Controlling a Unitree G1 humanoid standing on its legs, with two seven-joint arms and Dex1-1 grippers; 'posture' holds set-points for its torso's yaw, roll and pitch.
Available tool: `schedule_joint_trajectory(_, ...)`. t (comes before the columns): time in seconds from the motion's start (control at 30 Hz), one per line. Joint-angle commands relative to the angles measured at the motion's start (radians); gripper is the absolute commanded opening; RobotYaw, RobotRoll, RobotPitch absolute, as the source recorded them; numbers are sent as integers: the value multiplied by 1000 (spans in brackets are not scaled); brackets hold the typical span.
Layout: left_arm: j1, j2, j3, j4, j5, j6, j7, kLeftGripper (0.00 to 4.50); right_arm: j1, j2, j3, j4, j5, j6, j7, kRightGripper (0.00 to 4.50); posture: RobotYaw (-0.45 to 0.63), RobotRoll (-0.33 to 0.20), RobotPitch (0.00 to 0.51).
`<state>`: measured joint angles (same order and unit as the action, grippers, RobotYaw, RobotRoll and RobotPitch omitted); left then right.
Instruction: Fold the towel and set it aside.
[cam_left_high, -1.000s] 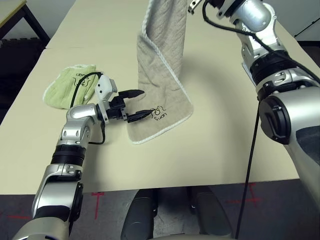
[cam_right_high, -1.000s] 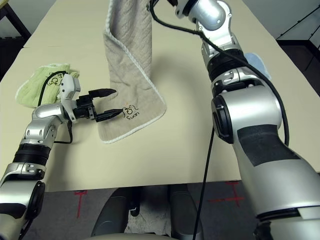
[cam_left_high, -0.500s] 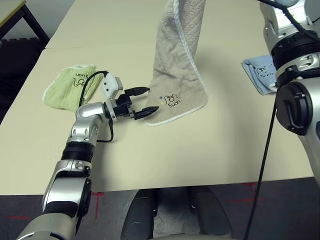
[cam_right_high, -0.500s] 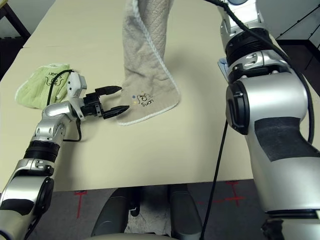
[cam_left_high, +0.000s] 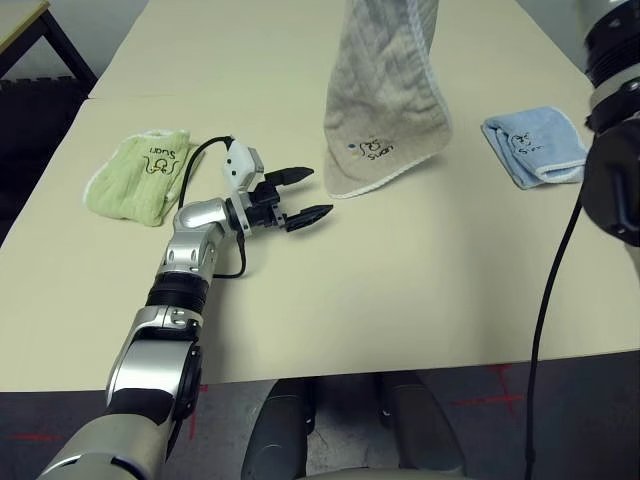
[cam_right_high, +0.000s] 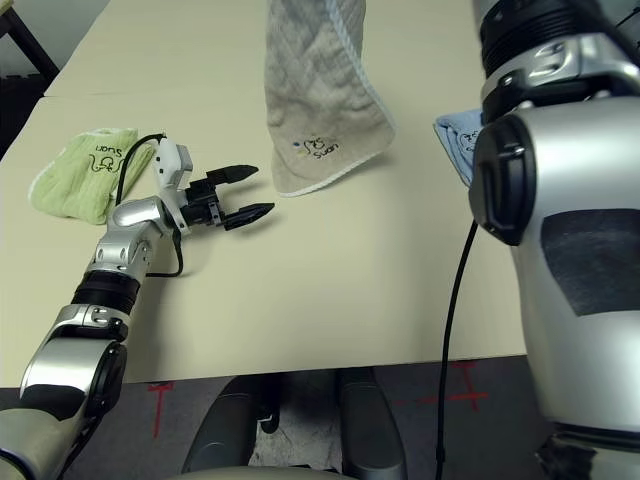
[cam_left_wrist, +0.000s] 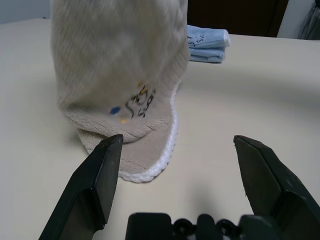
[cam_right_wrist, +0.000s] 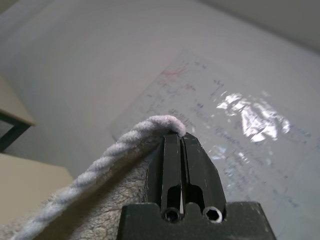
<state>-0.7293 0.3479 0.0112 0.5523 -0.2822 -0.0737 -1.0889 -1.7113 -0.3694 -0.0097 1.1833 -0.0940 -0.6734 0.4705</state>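
Head view, towel: the towel (cam_left_high: 385, 90) hangs from above, its lower hem brushing the table (cam_left_high: 400, 290); folding not yet begun, in my judgement.
Head view, room: bare table nearer; green towel (cam_left_high: 140, 175) far left, blue towel (cam_left_high: 535, 145) right.
Left wrist, tool: left gripper (cam_left_wrist: 182, 165) spread wide, empty, just short of the white trim.
Right wrist, tool: right gripper (cam_right_wrist: 181, 150) pinched tight on the towel's edge.

The left arm (cam_left_high: 175, 300) is silver with black joint bands, a white wrist housing and a looping black cable. Its left gripper (cam_left_high: 308, 194) has two pointed black fingers. A black cable hangs along the bulky silver-and-black right arm (cam_right_high: 560, 220).
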Motion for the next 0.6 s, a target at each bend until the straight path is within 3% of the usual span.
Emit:
schedule_joint_trajectory(0.03,28,-33,2,-193,-57,106,58,4500,-24,11,-10,-17,14,26,-2,23,21,0,185)
schedule_joint_trajectory(0.27,72,-106,-37,-426,-126,307,148,4500,-34,40,-15,-17,16,45,-29,23,51,0,185)
schedule_joint_trajectory(0.5,91,-116,-56,-409,-110,330,178,4500,-104,59,-31,-11,23,38,-114,23,49,0,189)
schedule_joint_trajectory(0.6,99,-80,-53,-376,-87,308,164,4500,-42,88,-14,-18,39,36,-30,23,50,0,194)
